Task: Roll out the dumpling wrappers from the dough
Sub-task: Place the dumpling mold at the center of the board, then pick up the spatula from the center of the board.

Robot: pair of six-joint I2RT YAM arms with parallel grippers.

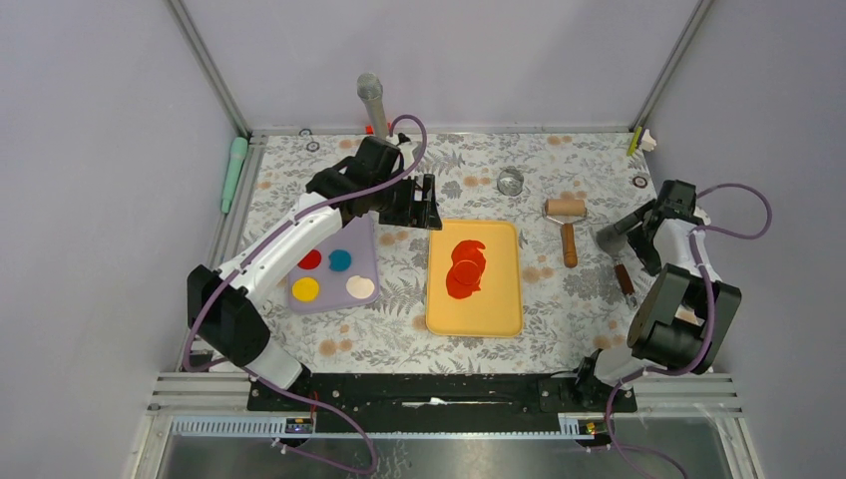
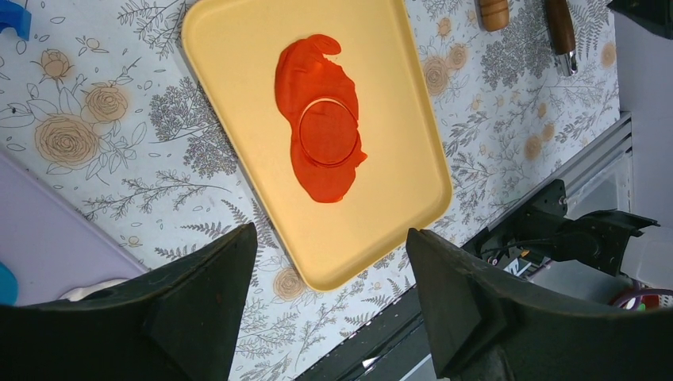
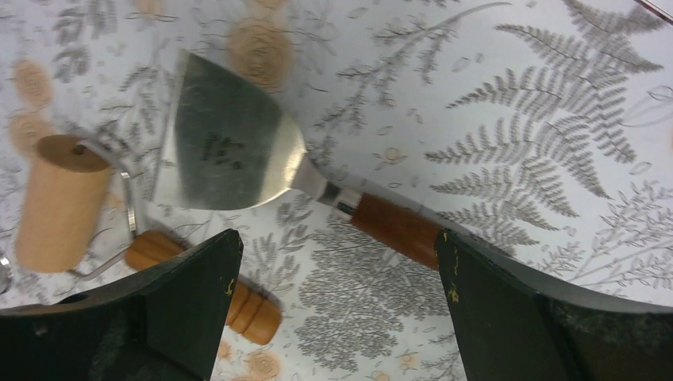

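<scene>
Dough [image 1: 466, 267] lies flattened as an uneven red sheet on the yellow tray [image 1: 475, 319] at the middle of the flowered table [image 1: 399, 329]. In the left wrist view we see one round dumpling wrapper [image 2: 328, 133] outlined within that sheet; whether the disc is cut free or only pressed in, we cannot tell. The left gripper [image 1: 431, 204] hangs above the table just off the tray's far left corner, its jaws spread fairly wide with nothing between them. Under the left arm a purple tray [image 1: 333, 301] carries four small discs [image 1: 305, 289], one each of red, blue, yellow and cream, all lying apart from one another. Over on the right side we find the right gripper [image 3: 337, 238] poised above a metal scraper [image 3: 230, 143] with a wooden handle, which lies on the table. The jaws there stand wide apart and clasp nothing. A wooden rolling pin [image 1: 567, 222] lies near the scraper, between it and the yellow tray. A round metal cutter [image 1: 510, 181] stands farther back, beyond the tray's far right corner.
</scene>
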